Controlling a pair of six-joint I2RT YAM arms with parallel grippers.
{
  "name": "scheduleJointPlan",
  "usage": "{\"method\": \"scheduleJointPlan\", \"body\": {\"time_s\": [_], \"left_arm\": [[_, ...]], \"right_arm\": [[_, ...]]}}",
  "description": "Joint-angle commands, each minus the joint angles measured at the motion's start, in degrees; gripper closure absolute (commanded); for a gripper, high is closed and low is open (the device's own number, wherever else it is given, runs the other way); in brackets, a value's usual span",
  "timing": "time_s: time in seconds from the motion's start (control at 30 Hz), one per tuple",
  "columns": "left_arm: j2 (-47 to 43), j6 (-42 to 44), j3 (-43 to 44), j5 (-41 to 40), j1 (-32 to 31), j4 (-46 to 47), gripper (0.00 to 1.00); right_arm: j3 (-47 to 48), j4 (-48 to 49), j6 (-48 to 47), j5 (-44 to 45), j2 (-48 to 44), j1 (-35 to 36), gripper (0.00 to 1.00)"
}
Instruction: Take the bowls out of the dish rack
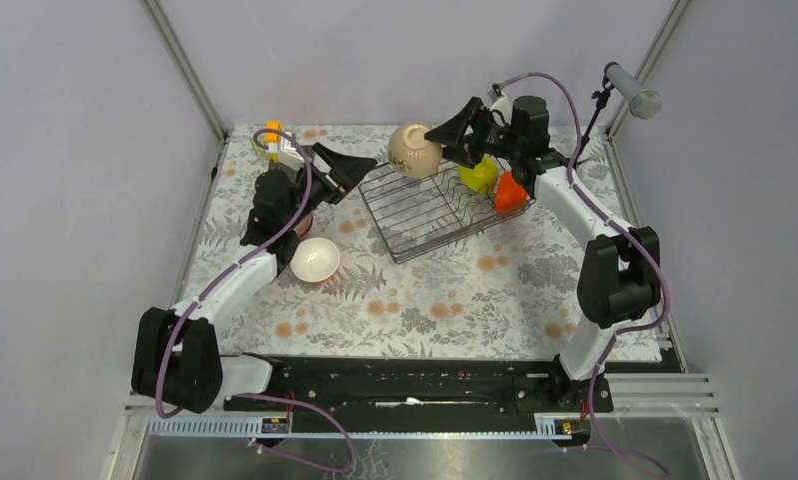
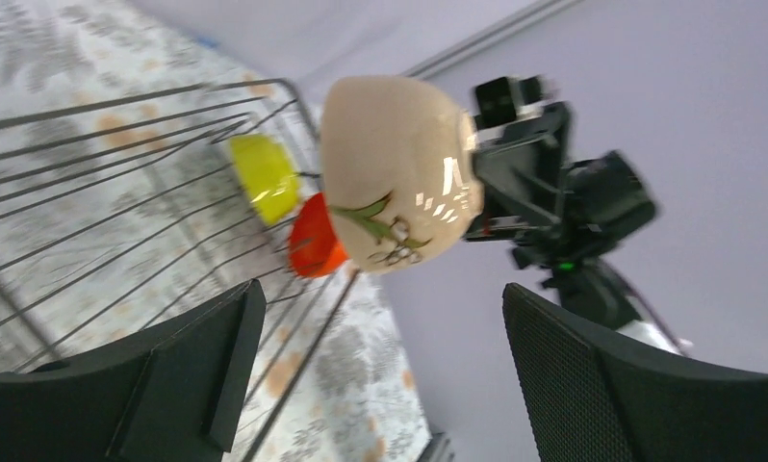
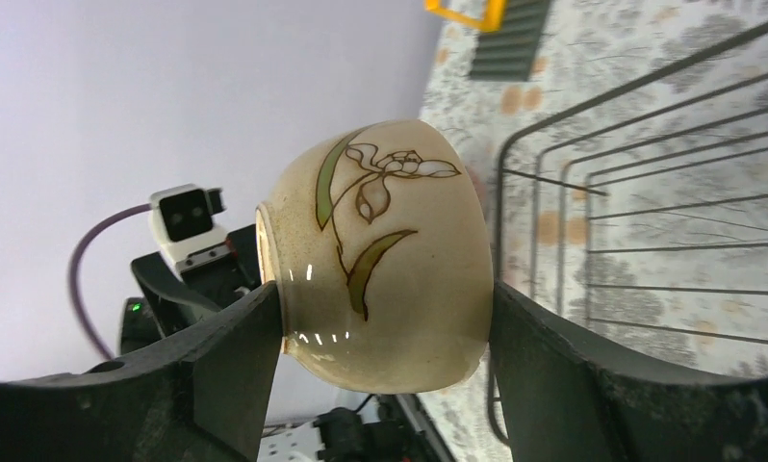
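Right fingers (image 3: 228, 358) press on opposite sides of the beige bowl (image 3: 385, 255), so I read my right gripper (image 3: 382, 300) as clamped on it; the bowl hangs on its side between the pads, its painted flower sprig facing the wrist camera; from above it sits in the air over the far edge of the rack (image 1: 430, 212), near the far left corner, clear of the wires; my left fingers (image 2: 199, 377) stand wide apart with nothing between them; the left gripper (image 2: 380, 294) points at the held bowl from just beside the rack's left side and does not touch it; at the rack's right end a yellow-green bowl (image 1: 478, 176) and an orange bowl (image 1: 510, 193) stand on edge, just beside each other; a bowl with a white inside (image 1: 315, 260) rests upright on the table (image 1: 445, 300), close to the left arm and apart from the rack; I cannot tell from these views whether any other bowls are in the rack.
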Motion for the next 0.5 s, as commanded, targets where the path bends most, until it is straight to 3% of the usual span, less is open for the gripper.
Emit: {"method": "scheduleJointPlan", "body": {"time_s": [0.0,0.3,0.47], "left_arm": [[-0.64,-9.28,-0.19,9.31,0.89,18.81,0.01],[4.68,-17.13,1.83,13.15,0.89,27.52,0.04],[6.07,-18.39,2.11,13.41,0.90,28.86,0.05]], "right_arm": [[-0.89,16.76,11.82,-9.96,-4.69,-0.48,0.46],[-3.49,29.50,21.68,-13.19,-4.93,-0.48,0.48],[-5.10,30.88,22.40,-12.63,-5.85,-0.35,0.49]]}}
